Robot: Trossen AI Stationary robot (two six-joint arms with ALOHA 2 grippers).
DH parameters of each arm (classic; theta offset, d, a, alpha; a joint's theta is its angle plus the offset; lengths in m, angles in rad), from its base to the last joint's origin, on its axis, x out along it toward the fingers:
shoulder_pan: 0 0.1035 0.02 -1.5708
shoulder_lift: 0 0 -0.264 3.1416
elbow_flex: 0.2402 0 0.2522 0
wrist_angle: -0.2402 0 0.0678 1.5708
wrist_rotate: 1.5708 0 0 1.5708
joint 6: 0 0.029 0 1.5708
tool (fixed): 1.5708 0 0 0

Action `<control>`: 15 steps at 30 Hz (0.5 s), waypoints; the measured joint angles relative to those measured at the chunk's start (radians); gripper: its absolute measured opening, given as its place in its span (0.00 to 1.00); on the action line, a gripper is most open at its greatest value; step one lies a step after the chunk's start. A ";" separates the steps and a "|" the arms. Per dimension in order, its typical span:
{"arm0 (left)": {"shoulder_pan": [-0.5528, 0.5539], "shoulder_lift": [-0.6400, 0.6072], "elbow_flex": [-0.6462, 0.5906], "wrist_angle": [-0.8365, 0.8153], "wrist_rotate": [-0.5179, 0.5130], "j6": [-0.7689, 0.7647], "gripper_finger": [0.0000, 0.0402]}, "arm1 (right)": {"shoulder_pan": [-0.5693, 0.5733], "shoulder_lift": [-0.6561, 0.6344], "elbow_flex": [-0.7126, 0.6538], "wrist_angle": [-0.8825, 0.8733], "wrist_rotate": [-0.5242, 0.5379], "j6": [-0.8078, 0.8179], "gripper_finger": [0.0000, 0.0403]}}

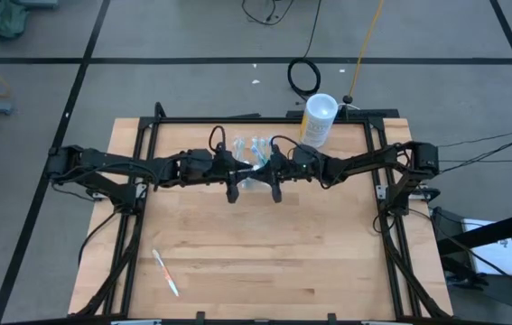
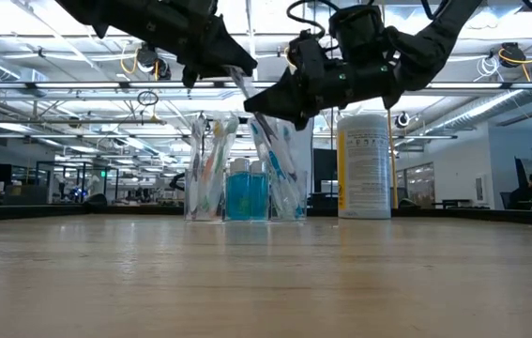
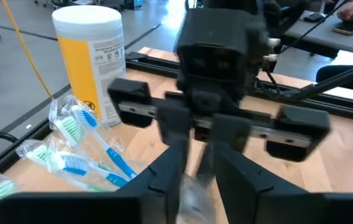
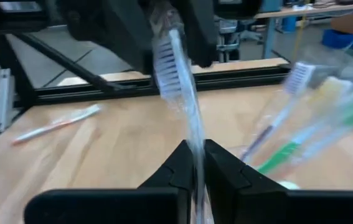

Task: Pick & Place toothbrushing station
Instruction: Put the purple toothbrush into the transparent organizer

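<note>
The clear holder (image 1: 248,147) (image 2: 207,169) stands on the table at the far middle, with several toothbrushes (image 3: 83,134) and teal tubes (image 2: 247,195) in it. Just on its near side my two grippers meet tip to tip, level and above the table. My right gripper (image 4: 195,155) (image 1: 269,168) is shut on a clear-wrapped toothbrush (image 4: 185,106). The toothbrush's bristle head (image 4: 165,62) reaches between the fingers of my left gripper (image 3: 198,155) (image 1: 242,170), which stand apart. My right gripper pinches the wrapped toothbrush's handle (image 4: 194,138) between its two fingertips, coming level from the table's right side. The toothbrush runs on past the fingers, slanting up toward my left gripper, lifted clear of the table. My left gripper's fingers stand on either side of the bristle end; whether they touch it I cannot tell.
A tall white canister (image 1: 319,117) (image 2: 364,164) with a yellow label stands at the far right, close to the holder. One more toothbrush (image 1: 165,272) (image 4: 58,124) lies flat near the front left. A black frame (image 1: 147,144) borders the wooden table.
</note>
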 joint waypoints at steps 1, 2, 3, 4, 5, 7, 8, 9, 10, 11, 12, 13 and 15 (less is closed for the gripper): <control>0.000 0.000 0.000 -0.001 -0.003 0.000 0.25 | -0.008 -0.001 0.000 0.001 0.006 -0.001 0.04; 0.001 0.000 0.000 -0.001 -0.009 0.001 0.26 | -0.014 -0.006 0.000 0.000 0.021 -0.001 0.04; 0.002 0.000 0.000 -0.001 -0.011 0.002 0.27 | -0.021 -0.013 0.000 0.000 0.040 -0.004 0.05; 0.003 0.000 0.000 -0.001 -0.015 0.002 0.27 | -0.029 -0.021 0.000 0.003 0.052 -0.008 0.05; 0.003 0.000 0.000 0.000 -0.021 0.003 0.27 | -0.040 -0.028 0.000 0.007 0.054 -0.012 0.05; 0.003 0.000 0.002 0.006 -0.041 0.003 0.28 | -0.059 -0.047 0.000 0.009 0.053 -0.016 0.04; 0.003 -0.001 0.003 0.005 -0.060 0.003 0.28 | -0.067 -0.060 -0.001 0.007 0.054 -0.016 0.04; 0.003 -0.001 0.003 0.004 -0.078 0.003 0.28 | -0.073 -0.070 -0.001 0.010 0.057 -0.016 0.04; 0.003 -0.001 0.003 0.005 -0.095 0.002 0.28 | -0.078 -0.077 -0.001 0.020 0.061 -0.018 0.04; 0.003 -0.001 0.003 0.005 -0.111 0.002 0.28 | -0.082 -0.082 -0.001 0.031 0.068 -0.025 0.04; 0.003 -0.001 0.003 0.003 -0.120 0.000 0.28 | -0.087 -0.087 -0.001 0.045 0.084 -0.029 0.04; 0.001 -0.001 0.002 -0.012 -0.118 -0.002 0.28 | -0.094 -0.094 0.000 0.056 0.097 -0.034 0.04; -0.004 0.004 -0.001 -0.019 -0.114 -0.004 0.28 | -0.106 -0.100 0.001 0.065 0.107 -0.036 0.04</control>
